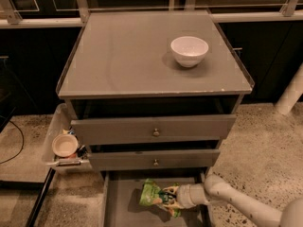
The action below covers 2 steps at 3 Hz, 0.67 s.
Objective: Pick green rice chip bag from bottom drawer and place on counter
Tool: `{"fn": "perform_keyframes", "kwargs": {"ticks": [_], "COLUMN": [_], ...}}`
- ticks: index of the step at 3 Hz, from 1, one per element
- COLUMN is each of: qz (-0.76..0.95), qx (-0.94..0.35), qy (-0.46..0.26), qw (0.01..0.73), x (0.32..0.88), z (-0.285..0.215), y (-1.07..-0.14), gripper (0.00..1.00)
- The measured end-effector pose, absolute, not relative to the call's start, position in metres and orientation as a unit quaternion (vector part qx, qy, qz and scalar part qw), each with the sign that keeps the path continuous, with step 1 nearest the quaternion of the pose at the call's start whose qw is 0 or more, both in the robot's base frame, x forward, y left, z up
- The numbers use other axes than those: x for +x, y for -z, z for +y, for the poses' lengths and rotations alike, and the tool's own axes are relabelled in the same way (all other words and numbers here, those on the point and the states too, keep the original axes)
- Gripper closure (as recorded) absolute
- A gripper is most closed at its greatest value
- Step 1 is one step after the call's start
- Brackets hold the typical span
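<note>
gripper of a one-armed mobile robot reaches into the bottom drawer of a grey cabinet, its pale arm entering low from the right of the view; the two fingers appear clamped on the near end of the green rice chip bag, one above and one below it, with the rest of the bag sticking out past the fingertips toward the left of the view

the bag is held above the drawer floor, near the middle, its long axis running roughly left to right and so nearly in line with the forearm; it is clear of the floor

the counter sits directly above, beyond two partly pulled upper drawers that end behind the bag, so the lift can go on upward without first drawing the bag outward toward the camera; a white bowl stands on the right of the counter, with bare surface on the left
</note>
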State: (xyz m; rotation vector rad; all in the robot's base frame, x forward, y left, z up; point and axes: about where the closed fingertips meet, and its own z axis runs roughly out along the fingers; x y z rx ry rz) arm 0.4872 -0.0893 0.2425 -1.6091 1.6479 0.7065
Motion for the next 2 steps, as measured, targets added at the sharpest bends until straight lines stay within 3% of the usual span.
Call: {"fn": "perform_keyframes", "kwargs": {"ticks": [2], "qz": [0.622], "qx": [-0.651], "qy": [-0.231], "qw": [0.37], "x": [0.473], "z": [-0.127], "y": [-0.357], "gripper": [1.0]}}
